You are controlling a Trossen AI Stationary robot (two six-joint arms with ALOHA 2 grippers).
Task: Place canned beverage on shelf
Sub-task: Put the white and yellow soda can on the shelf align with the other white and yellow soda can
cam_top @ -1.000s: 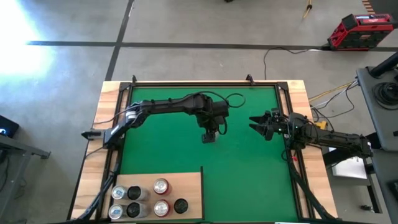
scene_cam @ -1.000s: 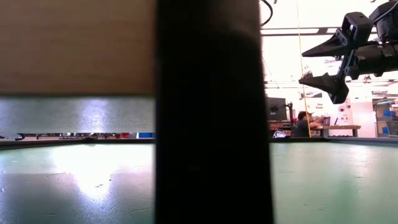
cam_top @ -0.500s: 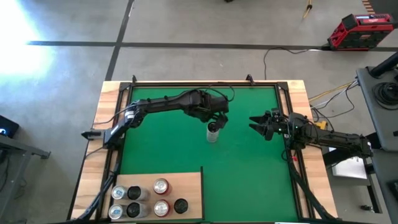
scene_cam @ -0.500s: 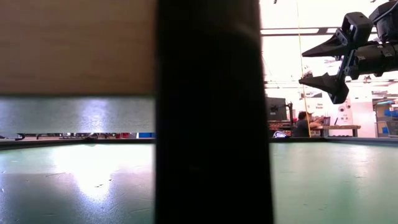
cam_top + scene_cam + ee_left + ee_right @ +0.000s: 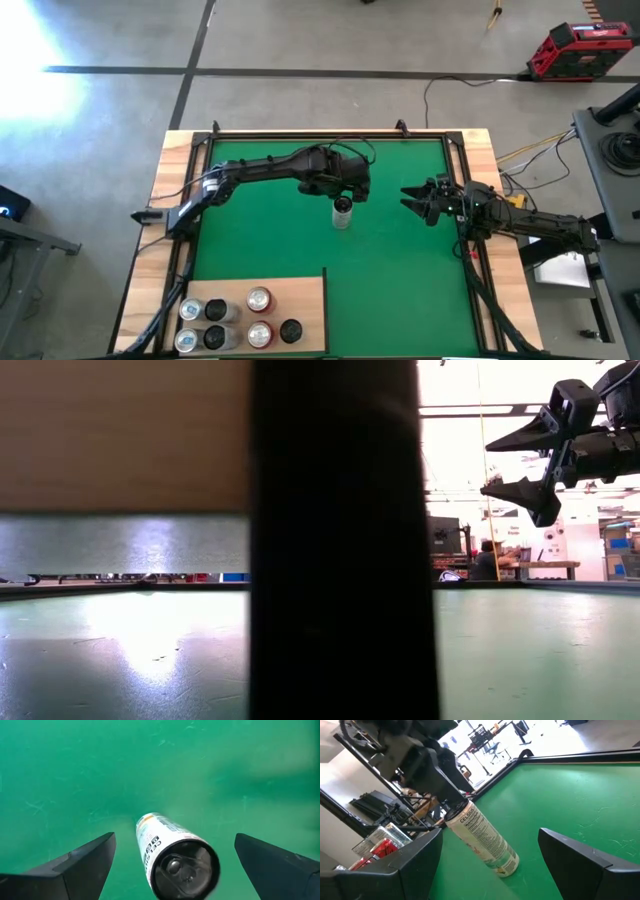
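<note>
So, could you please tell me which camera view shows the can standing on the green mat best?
The right wrist view is best: the can shows full length, label readable, standing on the mat beneath the left hand. The left wrist view shows mainly its top between open fingers. The high view shows it small. The low view does not show it.

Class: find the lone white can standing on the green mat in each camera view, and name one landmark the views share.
High: can mid-mat, below the left gripper.
Low: not visible.
Left wrist: centre bottom, between open fingers.
Right wrist: centre, standing.
Shared landmark: green mat.
</note>
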